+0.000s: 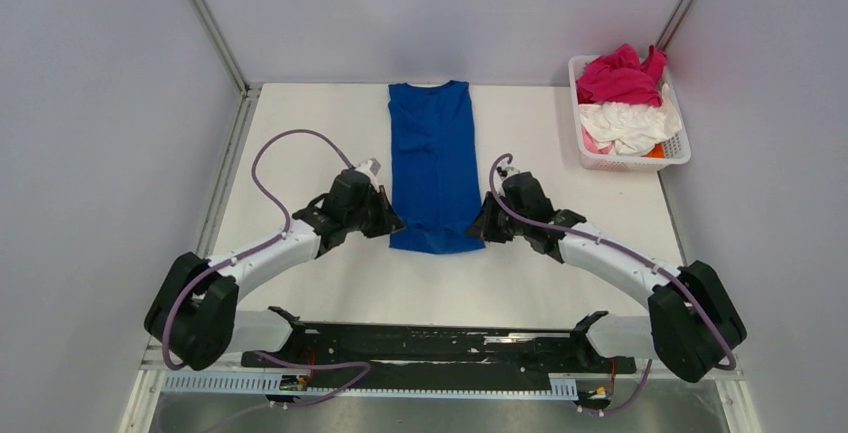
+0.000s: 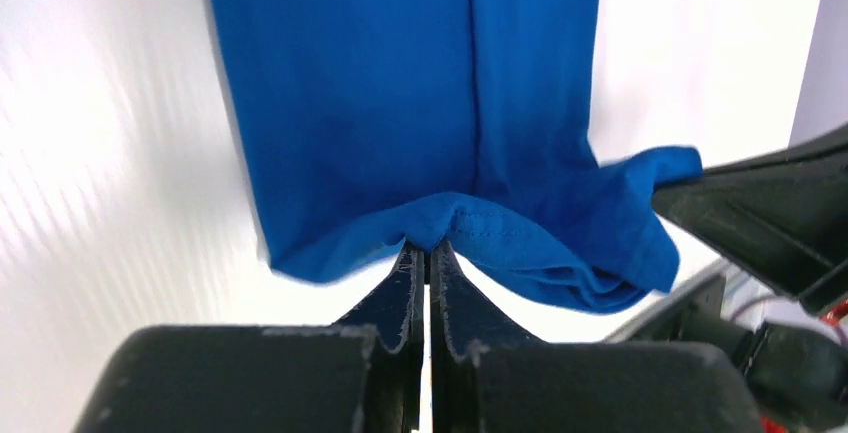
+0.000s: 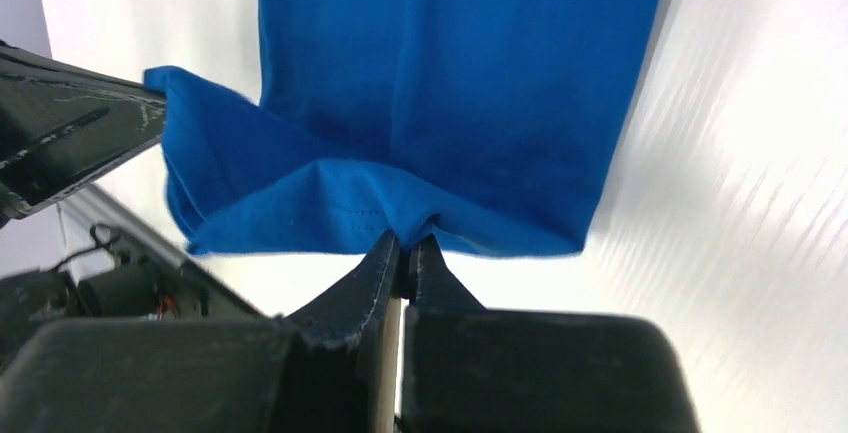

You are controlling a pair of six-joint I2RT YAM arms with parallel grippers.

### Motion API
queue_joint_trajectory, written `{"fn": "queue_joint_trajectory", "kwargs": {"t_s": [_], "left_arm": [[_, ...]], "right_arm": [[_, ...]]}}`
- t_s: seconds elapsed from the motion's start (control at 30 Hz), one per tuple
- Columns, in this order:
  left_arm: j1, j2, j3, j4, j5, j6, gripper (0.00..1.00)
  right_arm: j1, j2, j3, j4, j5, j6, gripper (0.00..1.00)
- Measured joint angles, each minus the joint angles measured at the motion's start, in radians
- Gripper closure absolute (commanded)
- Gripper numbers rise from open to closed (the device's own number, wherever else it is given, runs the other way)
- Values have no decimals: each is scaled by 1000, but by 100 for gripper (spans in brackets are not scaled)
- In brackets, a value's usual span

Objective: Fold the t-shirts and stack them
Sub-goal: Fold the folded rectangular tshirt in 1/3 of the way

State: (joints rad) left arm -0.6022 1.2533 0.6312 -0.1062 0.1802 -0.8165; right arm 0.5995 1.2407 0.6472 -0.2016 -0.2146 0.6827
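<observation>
The royal blue t-shirt (image 1: 433, 158) lies as a long narrow strip down the middle of the table, sides folded in, print hidden. My left gripper (image 1: 392, 223) is shut on its near hem at the left corner; the left wrist view shows the hem (image 2: 470, 223) pinched and lifted at the gripper (image 2: 428, 248). My right gripper (image 1: 477, 227) is shut on the near hem at the right corner; in the right wrist view the blue fabric (image 3: 400, 203) bunches at the gripper (image 3: 408, 243). The magenta t-shirt (image 1: 620, 75) and the white t-shirt (image 1: 630, 123) lie crumpled in the basket.
The white lattice basket (image 1: 677, 153) stands at the back right by the right wall, with something orange (image 1: 655, 151) under the white shirt. Grey walls close in the table on three sides. A black rail (image 1: 430, 348) runs along the near edge between the arm bases.
</observation>
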Motion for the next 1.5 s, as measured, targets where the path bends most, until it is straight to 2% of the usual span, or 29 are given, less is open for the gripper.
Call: {"fn": "queue_joint_trajectory", "kwargs": {"t_s": [0.2,0.57,0.97,1.3,1.4,1.43,1.47,1.5], "left_arm": [[105,122,153,26,-21,74,100],[207,386,392,59,3,157,100],[253,562,602,15,14,220,100],[276,682,694,-31,24,232,100],[282,712,713,-32,28,229,93],[283,722,719,-33,28,228,83],[284,732,726,-33,28,226,79],[285,742,735,-34,28,224,64]], "right_arm": [[-65,137,155,0,69,-39,100],[-170,360,391,13,85,-117,100],[-236,536,568,30,45,-174,100],[-262,662,640,41,19,-180,100],[-264,690,661,43,19,-180,96],[-265,698,668,42,18,-180,95],[-267,706,674,43,19,-180,91],[-268,715,681,43,19,-180,83]]}}
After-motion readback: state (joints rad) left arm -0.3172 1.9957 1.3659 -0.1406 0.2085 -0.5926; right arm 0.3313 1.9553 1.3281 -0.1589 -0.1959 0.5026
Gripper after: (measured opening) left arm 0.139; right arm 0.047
